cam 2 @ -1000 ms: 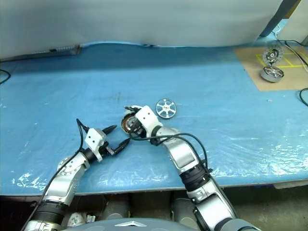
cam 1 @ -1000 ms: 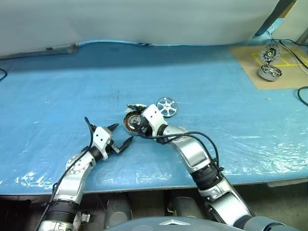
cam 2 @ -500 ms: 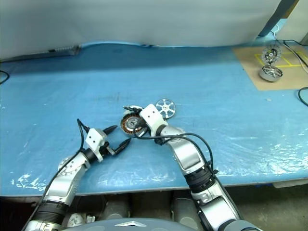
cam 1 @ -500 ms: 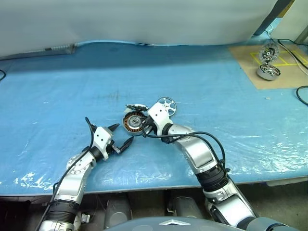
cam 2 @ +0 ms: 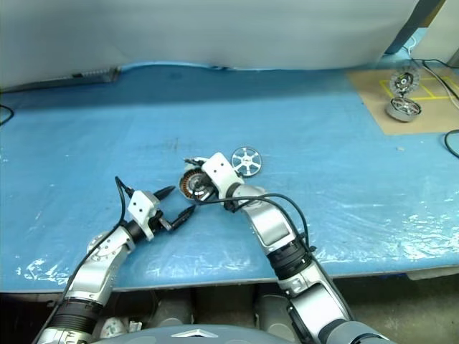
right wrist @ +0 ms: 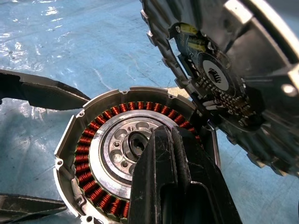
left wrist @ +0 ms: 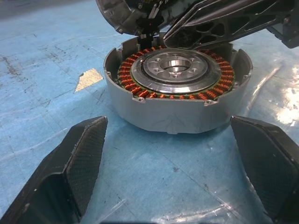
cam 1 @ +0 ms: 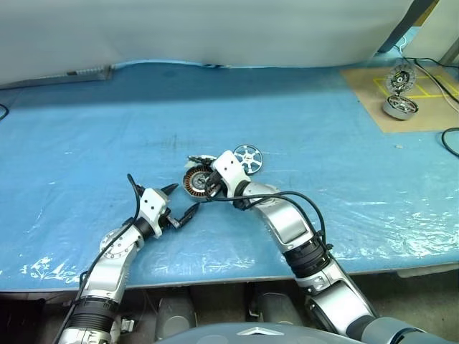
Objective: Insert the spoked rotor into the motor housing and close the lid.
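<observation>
Over the motor housing (cam 1: 196, 180), the right claw (cam 1: 209, 188) has shut.

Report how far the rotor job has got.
Done: the lid stands open and the motor housing shows bare copper windings. In hand: the right gripper, shut and empty, sits over the housing's centre, while the left gripper waits open beside it. Left: the spoked rotor lies on the table, not yet inserted; then close the lid.
</observation>
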